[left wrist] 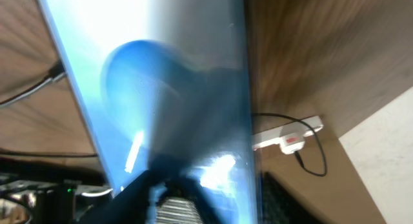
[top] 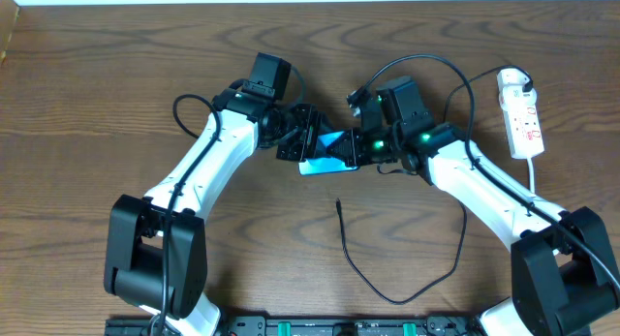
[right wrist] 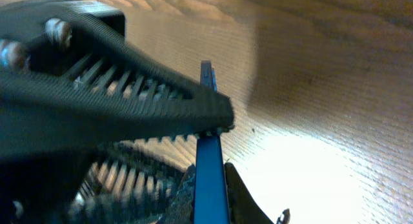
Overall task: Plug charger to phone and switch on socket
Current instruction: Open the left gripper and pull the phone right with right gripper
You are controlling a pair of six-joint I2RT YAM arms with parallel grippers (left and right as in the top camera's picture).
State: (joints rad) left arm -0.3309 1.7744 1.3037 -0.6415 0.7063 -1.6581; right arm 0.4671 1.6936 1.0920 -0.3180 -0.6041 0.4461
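- The charger [top: 351, 254] lies on the table [top: 97, 104] in the lower middle of the overhead view. It bends in a big loop.
- Its small tip [top: 337, 202] points up at the phone but does not touch it.
- The phone [top: 325, 162] is in the middle of the overhead view, between the two arms. Its blue screen shows.
- The left gripper [top: 298, 142] is closing on the phone's left end. In the left wrist view the blue screen fills most of the frame.
- The right gripper [top: 356, 150] is clamped on the phone's right end. In the right wrist view its fingers [right wrist: 142, 108] pinch the thin blue edge from both sides.
- The socket [top: 526, 123] lies at the upper right of the overhead view, well apart from the phone.
- A white plug [top: 513, 81] sits on its top end.
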